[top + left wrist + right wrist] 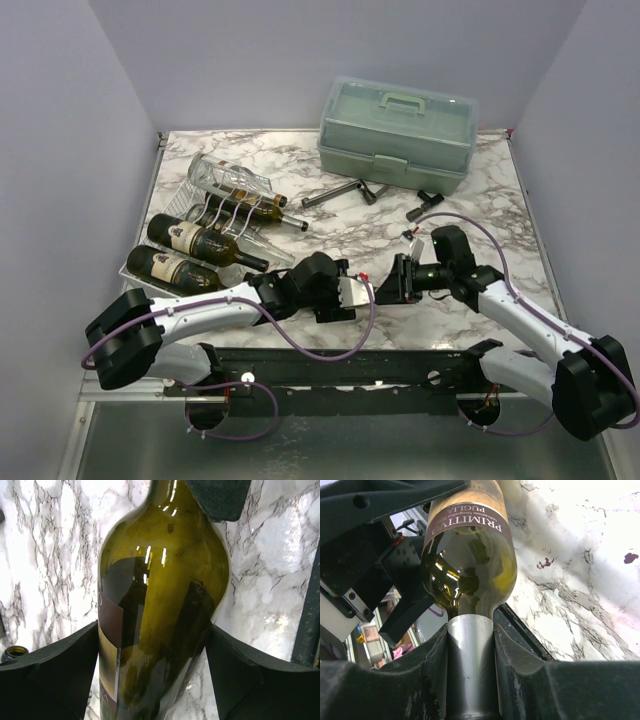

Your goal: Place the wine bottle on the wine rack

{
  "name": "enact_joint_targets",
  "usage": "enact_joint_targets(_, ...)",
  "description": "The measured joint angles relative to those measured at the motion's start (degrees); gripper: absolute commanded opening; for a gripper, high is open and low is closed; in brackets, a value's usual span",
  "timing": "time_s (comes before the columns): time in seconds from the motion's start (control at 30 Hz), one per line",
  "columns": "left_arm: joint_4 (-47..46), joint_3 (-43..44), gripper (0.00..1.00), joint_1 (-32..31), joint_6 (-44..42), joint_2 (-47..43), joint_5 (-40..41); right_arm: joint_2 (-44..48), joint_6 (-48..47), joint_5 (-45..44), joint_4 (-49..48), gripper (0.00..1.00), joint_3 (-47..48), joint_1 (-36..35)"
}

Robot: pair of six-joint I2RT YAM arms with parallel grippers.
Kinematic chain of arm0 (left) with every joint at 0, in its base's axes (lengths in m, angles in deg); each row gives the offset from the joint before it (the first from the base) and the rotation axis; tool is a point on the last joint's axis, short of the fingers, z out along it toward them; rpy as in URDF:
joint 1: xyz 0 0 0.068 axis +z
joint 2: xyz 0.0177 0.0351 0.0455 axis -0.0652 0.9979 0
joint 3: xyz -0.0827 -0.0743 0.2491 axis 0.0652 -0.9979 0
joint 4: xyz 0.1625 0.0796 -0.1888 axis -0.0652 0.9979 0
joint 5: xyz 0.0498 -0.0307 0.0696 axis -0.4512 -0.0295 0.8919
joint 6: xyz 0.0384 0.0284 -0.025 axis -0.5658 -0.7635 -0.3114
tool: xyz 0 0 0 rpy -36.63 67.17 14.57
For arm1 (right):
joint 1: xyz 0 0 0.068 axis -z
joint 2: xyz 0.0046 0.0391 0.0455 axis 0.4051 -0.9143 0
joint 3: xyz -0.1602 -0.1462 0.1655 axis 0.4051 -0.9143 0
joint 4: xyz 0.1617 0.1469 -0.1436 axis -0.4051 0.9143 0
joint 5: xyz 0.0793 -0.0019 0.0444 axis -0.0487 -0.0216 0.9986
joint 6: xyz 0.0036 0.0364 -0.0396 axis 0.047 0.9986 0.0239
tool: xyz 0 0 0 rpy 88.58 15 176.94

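Observation:
A dark green wine bottle [165,580] with a brown label is held between both arms, low over the marble table near its front edge. My left gripper [155,680] is opening around its body, one finger on each side. My right gripper [470,670] is shut on its silver foil neck [470,645]. In the top view the bottle [358,292] is mostly hidden between the left gripper [340,290] and the right gripper [398,278]. The white wire wine rack [205,210] lies at the left and holds several bottles.
A pale green plastic toolbox [397,132] stands at the back right. Dark loose tools [340,192] lie in front of it, another [428,203] to the right. A black rail [350,365] runs along the table's front edge.

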Motion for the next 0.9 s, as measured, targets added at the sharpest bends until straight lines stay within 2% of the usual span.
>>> enact_joint_targets(0.03, 0.0, 0.0, 0.99, 0.0, 0.3, -0.2, -0.1, 0.7, 0.4, 0.0, -0.6, 0.01, -0.4, 0.0)
enact_joint_targets(0.17, -2.0, -0.8, 0.99, 0.0, 2.2, -2.4, -0.9, 2.9, 2.3, -1.1, -2.8, 0.0, -2.2, -0.1)
enact_joint_targets(0.5, -8.9, -3.3, 0.99, 0.0, 5.7, -16.6, -0.9, 7.4, 6.4, -3.5, -5.2, 0.0, -4.9, 0.1)
enact_joint_targets(0.7, -14.0, -4.0, 0.99, 0.5, 8.9, -23.1, 7.0, 9.7, 7.6, -3.9, -5.7, 0.0, -5.0, 0.2)
enact_joint_targets(0.9, -15.0, 2.9, 0.99, 2.2, 10.7, -21.1, 18.8, 10.0, 10.4, -3.7, -8.0, 0.0, -5.0, 0.2)
